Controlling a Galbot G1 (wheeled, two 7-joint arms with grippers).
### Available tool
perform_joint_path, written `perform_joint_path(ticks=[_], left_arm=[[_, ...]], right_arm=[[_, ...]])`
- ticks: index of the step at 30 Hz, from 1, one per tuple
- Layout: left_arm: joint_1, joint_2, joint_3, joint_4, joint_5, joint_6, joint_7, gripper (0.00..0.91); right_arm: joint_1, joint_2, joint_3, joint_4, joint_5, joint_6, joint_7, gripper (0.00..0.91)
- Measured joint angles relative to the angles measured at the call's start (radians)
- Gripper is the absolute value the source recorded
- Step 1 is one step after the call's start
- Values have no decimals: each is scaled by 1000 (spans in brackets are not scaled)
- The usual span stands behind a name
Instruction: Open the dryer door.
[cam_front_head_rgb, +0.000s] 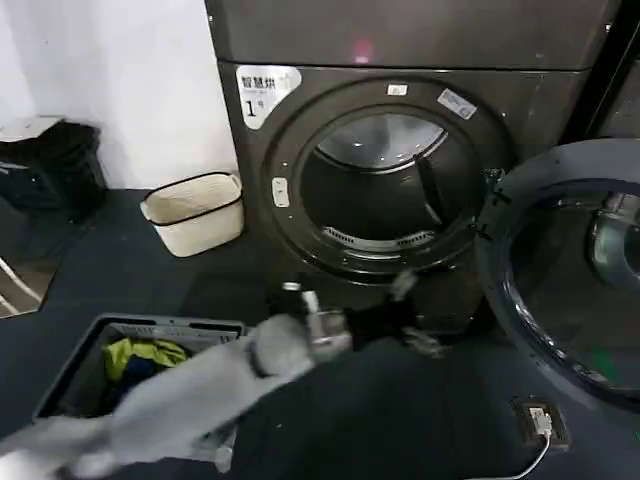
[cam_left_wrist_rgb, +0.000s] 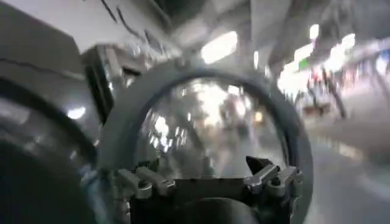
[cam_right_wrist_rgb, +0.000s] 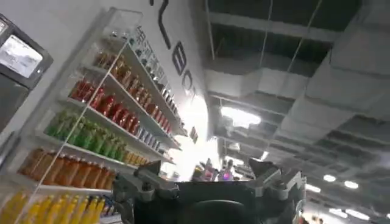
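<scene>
Dryer door (cam_front_head_rgb: 560, 270) swung open at right, left pincer (cam_front_head_rgb: 415, 315) empty beside it

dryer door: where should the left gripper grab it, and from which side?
Probably the thick outer ring of the dryer door, at its lower rim, coming from the robot's left. The door stands swung open on the right, and its ring faces the open left gripper. The glass offers no hold.

Dark grey dryer (cam_front_head_rgb: 300, 110) with white "1" label (cam_front_head_rgb: 262, 92); beside it, cream basket (cam_front_head_rgb: 194, 211), black-trimmed.
</scene>
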Motion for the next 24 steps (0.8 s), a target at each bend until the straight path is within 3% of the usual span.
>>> perform_joint_path(ticks=[18, 24], left_arm=[[171, 679, -169, -188, 6, 323, 145, 907], [190, 832, -202, -148, 55, 314, 219, 907]], right_arm=[[68, -19, -64, 26, -71, -25, -4, 907], [95, -19, -89, 31, -93, -17, -7, 907]])
